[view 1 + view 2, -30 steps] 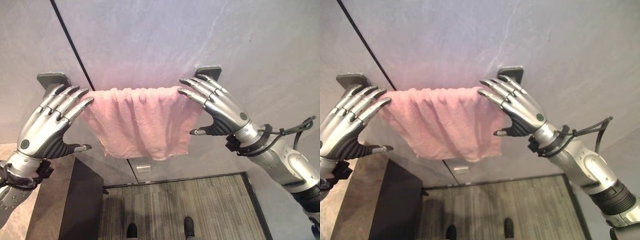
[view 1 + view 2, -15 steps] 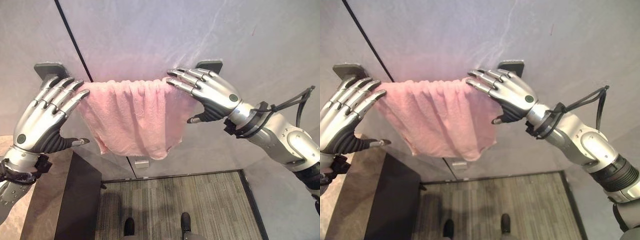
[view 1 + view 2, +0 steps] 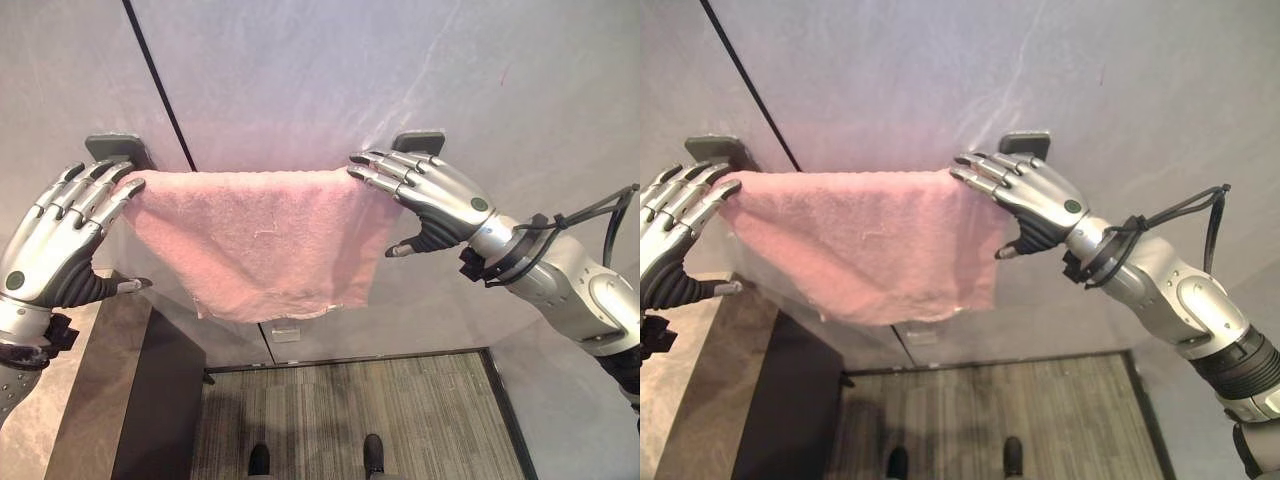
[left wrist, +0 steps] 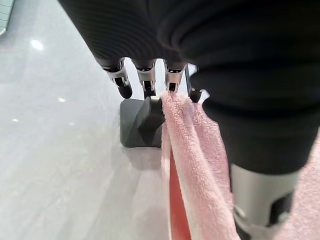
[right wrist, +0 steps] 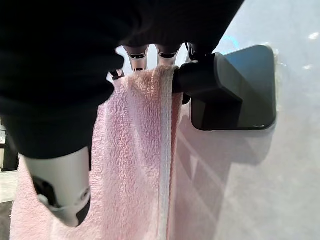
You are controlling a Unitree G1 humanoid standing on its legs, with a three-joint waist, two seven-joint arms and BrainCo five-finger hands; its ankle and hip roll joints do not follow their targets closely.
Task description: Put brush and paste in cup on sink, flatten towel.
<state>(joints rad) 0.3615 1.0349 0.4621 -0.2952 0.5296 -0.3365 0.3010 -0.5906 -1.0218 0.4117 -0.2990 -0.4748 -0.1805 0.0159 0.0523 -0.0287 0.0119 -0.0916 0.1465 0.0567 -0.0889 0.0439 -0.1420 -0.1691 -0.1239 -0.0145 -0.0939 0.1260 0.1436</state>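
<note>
One pink towel (image 3: 250, 240), spread on its rail; we kept left hand (image 3: 60, 250) and right hand (image 3: 425, 195) flat-fingered at its ends. Risk: overpulling could slide it off.

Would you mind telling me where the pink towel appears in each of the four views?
Left eye view: pink towel hangs centre, between both hands.
Right eye view: towel sits left of centre.
Left wrist view: towel beside the hand's cover.
Right wrist view: towel runs past the fingers.
Shared landmark: dark wall bracket.
</note>
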